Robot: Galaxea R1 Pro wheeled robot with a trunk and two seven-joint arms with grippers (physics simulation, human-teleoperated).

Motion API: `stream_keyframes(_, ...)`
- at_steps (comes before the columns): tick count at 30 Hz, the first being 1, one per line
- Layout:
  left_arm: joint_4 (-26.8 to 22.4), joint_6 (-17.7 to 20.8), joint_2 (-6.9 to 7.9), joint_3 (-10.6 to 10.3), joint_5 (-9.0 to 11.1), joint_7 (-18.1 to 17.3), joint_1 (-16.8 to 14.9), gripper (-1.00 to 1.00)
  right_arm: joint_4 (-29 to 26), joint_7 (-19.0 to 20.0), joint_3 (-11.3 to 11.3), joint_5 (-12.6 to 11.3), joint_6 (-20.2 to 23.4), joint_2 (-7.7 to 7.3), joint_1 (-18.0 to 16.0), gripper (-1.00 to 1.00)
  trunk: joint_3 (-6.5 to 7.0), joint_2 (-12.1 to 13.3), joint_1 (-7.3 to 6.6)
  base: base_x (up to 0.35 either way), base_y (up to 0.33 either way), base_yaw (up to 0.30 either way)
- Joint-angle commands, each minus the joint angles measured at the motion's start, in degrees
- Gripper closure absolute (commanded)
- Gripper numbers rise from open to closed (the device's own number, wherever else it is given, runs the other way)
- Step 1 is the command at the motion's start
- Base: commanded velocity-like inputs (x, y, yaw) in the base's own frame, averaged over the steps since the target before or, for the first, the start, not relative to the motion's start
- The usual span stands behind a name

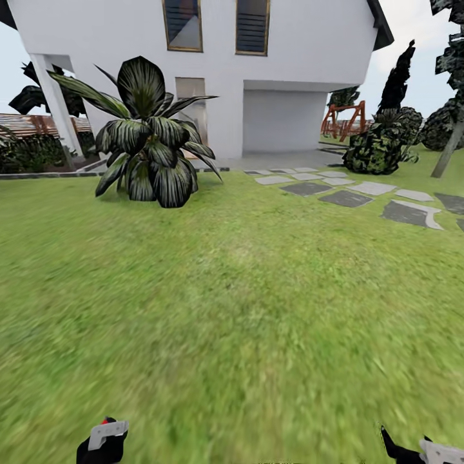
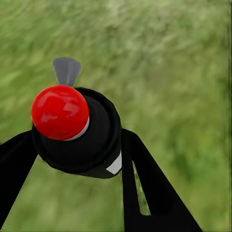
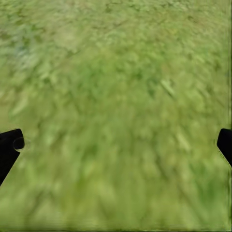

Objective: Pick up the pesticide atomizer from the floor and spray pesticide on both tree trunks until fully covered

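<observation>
My left gripper (image 2: pixel 79 159) is shut on the pesticide atomizer (image 2: pixel 99 128), a black bottle with a round red cap and a grey nozzle, held over grass. In the head view the atomizer (image 1: pixel 106 433) and left gripper (image 1: pixel 100 448) show at the lower left edge. My right gripper (image 3: pixel 116 145) is open, its black fingers (image 3: pixel 8 147) far apart above bare lawn; it also peeks in at the lower right of the head view (image 1: pixel 419 451). One leaning pale tree trunk (image 1: pixel 449 151) with dark foliage stands at the far right edge.
Green lawn (image 1: pixel 232 309) stretches ahead. A broad-leaved palm-like plant (image 1: pixel 151 145) stands at the left in front of the white house (image 1: pixel 283 71). Grey stepping stones (image 1: pixel 348 193) lead right, past a round bush (image 1: pixel 380 148). A wooden fence (image 1: pixel 38 124) lies far left.
</observation>
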Motion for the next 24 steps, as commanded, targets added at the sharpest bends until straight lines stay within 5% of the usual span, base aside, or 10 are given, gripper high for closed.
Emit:
stream_keyframes(1,-0.02,0.03,0.00,-0.01,0.01,-0.05,0.00,1.00,0.00,0.00,0.00,0.00,-0.01,-0.01,0.00,-1.00,0.00,0.00,0.00,-0.002,0.003,-0.300)
stream_keyframes(24,-0.12,0.04,0.05,0.04,0.02,0.03,-0.01,1.00,0.07,0.00,0.08,0.00,0.05,0.06,0.00,-1.00,2.15,4.81,-2.64,0.000,0.000,-0.300)
